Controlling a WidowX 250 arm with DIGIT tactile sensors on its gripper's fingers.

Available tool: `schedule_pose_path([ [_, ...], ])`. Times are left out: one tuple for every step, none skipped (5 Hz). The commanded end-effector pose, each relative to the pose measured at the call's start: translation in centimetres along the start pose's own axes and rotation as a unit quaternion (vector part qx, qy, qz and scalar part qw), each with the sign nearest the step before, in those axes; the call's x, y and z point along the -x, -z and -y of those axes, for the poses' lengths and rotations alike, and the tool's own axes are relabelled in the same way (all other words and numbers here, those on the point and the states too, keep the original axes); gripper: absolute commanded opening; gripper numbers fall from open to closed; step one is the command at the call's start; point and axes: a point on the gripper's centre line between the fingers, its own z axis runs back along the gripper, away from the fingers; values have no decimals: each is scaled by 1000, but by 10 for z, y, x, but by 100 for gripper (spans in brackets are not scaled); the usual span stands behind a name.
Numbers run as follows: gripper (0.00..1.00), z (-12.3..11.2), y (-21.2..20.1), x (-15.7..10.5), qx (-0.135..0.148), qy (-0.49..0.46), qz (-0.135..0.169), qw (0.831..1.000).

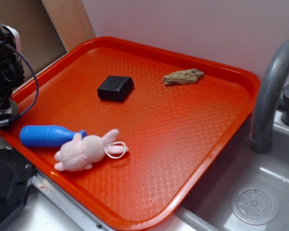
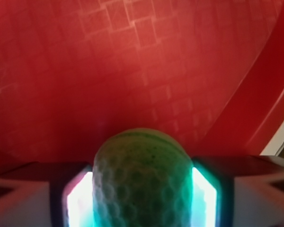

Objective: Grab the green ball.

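The wrist view shows the ball (image 2: 141, 182), pinched between the gripper's (image 2: 141, 201) pads over the tray (image 2: 132, 71). From outside, the gripper (image 1: 4, 114) sits at the tray's (image 1: 192, 144) left rim, the ball partly hidden. Just right lie a pin (image 1: 47, 135) and bunny (image 1: 84, 151); a block (image 1: 115, 88) and wood (image 1: 183, 77) farther.

We see a red tray (image 1: 202, 159) carrying a black block (image 1: 115, 88), a brown scrap (image 1: 183, 77), a blue pin (image 1: 45, 135) and a pink bunny (image 1: 84, 151).
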Motion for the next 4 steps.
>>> schedule_pose_path([
  [0, 9, -95, -21, 6, -32, 96, 995],
  [0, 17, -152, -32, 74, -113, 199, 970],
  [0, 27, -194, -42, 135, -197, 236, 942],
  [0, 32, -222, -43, 138, -245, 277, 919],
])
